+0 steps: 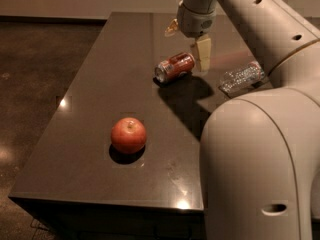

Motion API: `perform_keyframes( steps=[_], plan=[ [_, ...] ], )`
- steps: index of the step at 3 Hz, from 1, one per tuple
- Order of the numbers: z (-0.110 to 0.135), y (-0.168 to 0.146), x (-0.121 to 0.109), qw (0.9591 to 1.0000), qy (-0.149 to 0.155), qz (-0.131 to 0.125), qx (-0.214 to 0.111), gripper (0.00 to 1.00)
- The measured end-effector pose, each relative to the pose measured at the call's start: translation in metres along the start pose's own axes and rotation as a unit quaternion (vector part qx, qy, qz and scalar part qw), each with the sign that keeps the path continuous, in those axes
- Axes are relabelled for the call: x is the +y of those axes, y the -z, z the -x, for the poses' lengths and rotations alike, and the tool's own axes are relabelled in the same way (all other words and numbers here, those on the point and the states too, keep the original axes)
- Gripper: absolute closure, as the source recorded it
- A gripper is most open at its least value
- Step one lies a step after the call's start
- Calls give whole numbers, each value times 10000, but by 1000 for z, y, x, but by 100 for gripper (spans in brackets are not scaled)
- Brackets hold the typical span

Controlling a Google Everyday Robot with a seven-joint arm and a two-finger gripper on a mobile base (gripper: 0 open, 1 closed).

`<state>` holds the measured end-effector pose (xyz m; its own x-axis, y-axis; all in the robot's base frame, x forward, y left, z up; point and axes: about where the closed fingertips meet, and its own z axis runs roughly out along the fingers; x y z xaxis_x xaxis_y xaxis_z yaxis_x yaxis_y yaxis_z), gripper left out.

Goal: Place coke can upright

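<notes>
Coke can (175, 66) lies on its side on the worktop (95, 89), upper middle of the frame. Our claw (188, 41) hangs just above it, spread wide and empty, which we judge is to straddle it.

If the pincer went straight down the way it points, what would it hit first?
Probably the dark glossy table top, just beside the small red aluminium coke can lying on its side. The pincer hangs by the can's far end; depth is unclear, so it might clip the can.
</notes>
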<state>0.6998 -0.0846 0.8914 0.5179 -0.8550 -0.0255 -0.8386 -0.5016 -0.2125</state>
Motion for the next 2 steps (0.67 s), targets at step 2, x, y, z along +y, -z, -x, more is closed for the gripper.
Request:
perform_keyframes(
  steps=[2],
  plan=[
    [-1,-18,-13,9996,228,165,6,0]
  ],
)
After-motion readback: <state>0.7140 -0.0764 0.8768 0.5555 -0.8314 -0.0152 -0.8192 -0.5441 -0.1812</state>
